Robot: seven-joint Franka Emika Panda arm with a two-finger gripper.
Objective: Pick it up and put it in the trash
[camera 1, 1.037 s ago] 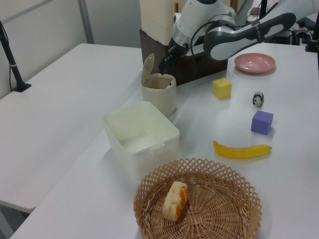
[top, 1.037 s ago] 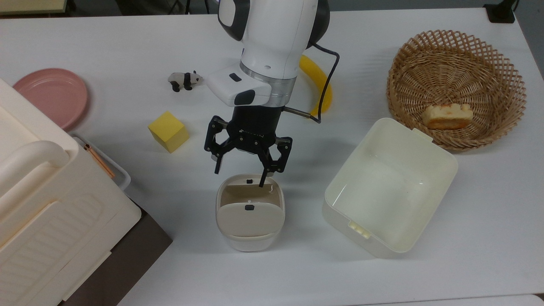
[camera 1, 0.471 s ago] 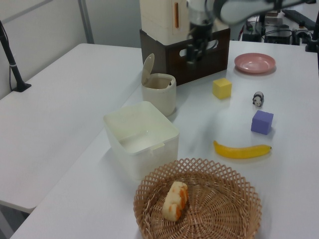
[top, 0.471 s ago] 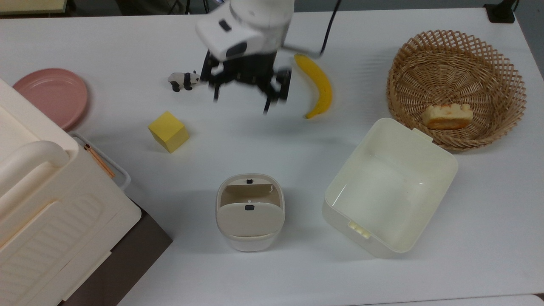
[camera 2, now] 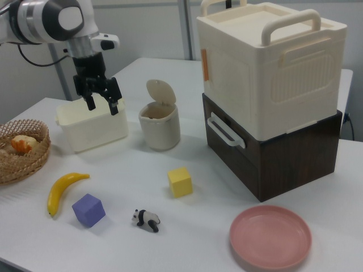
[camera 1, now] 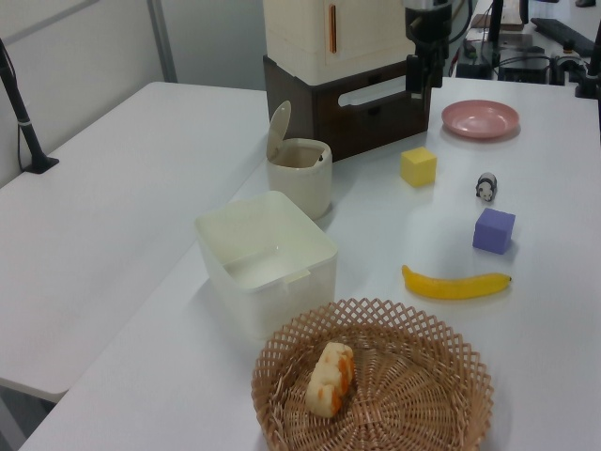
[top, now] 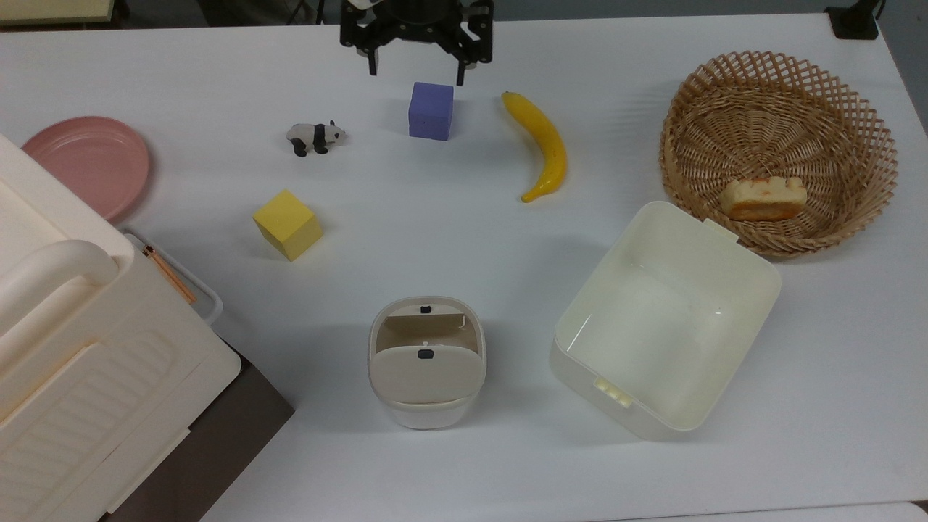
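My gripper (top: 415, 64) hangs high above the table, fingers spread wide and holding nothing.
The bin (top: 426, 360) stands with its flap tipped up; I cannot see the wad.

We log top view straight down over table (top: 464, 471), left view low from basket (camera 1: 376, 381) end, right view low from plate (camera 2: 270, 237) corner, all sharing trash (top: 426, 360).
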